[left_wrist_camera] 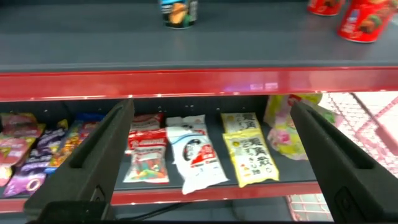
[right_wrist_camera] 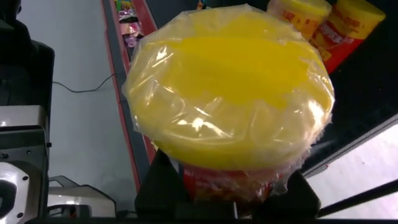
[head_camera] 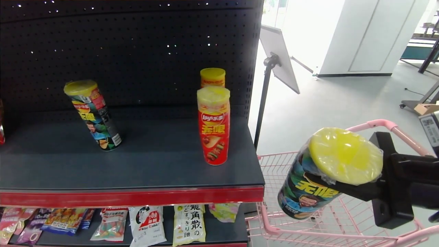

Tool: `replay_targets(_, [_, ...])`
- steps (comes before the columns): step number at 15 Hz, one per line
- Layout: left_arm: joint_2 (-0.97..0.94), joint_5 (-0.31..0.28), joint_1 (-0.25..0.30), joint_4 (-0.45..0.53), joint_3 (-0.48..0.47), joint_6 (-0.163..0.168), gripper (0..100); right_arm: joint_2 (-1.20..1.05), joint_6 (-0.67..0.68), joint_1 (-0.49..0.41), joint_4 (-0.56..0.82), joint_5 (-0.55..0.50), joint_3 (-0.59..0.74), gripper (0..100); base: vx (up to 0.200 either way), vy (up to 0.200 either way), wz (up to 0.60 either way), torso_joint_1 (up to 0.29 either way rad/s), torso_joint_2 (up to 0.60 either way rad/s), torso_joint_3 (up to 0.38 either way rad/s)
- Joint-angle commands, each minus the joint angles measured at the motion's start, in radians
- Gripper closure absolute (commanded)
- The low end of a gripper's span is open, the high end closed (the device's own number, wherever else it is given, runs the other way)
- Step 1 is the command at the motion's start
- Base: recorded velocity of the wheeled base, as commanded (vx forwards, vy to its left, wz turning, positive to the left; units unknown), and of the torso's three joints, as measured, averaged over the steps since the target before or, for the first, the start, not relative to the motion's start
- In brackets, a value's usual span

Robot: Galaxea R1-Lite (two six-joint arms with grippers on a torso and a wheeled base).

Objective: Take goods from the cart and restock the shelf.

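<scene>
right end effector [head_camera: 337, 180] over cart [head_camera: 381, 123], gripping can [head_camera: 303, 193]

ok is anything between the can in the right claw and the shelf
Only the two red cans, near the right end of the shelf, between the held can and the bare middle. Otherwise open air.

Dark cartoon-print, yellow-lidded held can [head_camera: 299, 196]; yellow-lidded red cans [head_camera: 213, 137]; pink cart [head_camera: 380, 122]; red-edged grey shelf [head_camera: 164, 161]

Head: high, looking down onto shelf [head_camera: 154, 161]. Left wrist: low, facing its front. Right wrist: tight above can [right_wrist_camera: 230, 93].
</scene>
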Motion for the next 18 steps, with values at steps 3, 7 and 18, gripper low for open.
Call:
replay_targets(3, [0.0, 0.0, 0.0, 0.0, 0.0, -0.001, 0, 0.011, -0.001, 0.1, -0.001, -0.052, -0.04, 100, 0.0, 0.2, 0.0, 0.002, 0.01, 0.001])
replay_targets(7, [0.0, 0.0, 0.0, 0.0, 0.0, -0.001, 0, 0.033, 0.009, 0.169, -0.001, -0.08, -0.07, 100, 0.0, 0.2, 0.0, 0.0, 0.0, 0.001])
replay_targets(18, [0.0, 0.0, 0.0, 0.0, 0.0, -0.001, 0, 0.082, 0.012, 0.216, -0.003, -0.083, -0.106, 100, 0.0, 0.2, 0.0, 0.001, 0.0, 0.003])
